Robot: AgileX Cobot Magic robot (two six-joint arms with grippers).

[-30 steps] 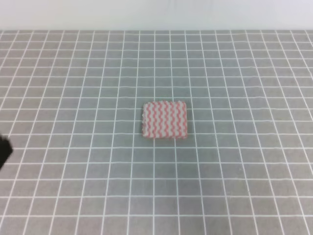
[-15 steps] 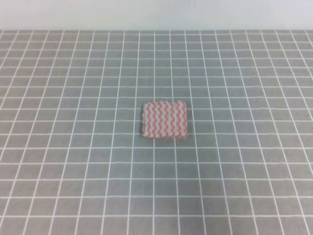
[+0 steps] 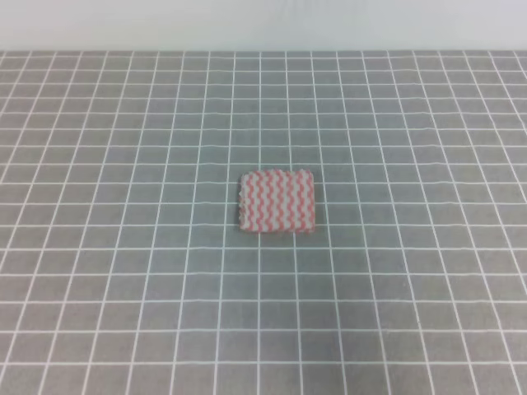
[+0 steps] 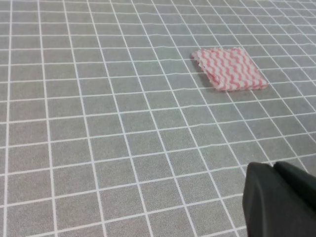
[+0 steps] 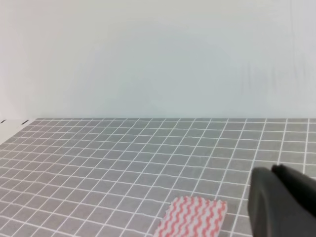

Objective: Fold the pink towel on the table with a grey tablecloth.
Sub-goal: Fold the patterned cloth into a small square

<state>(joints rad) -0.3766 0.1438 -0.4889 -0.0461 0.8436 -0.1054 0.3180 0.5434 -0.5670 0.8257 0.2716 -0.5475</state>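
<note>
Lying square-edged mid-cloth: pink towel (image 3: 277, 202)

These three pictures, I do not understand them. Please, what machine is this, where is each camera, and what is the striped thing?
It is a two-armed robot. One camera looks down from above on a table under a grey tablecloth; no arm appears there. Two more cameras sit on the wrists. Each shows a dark piece of its own gripper, the left gripper and the right gripper, too little to tell open from shut. Neither visibly holds anything. The striped thing is the pink towel, lying as a small, apparently folded rectangle.
</note>
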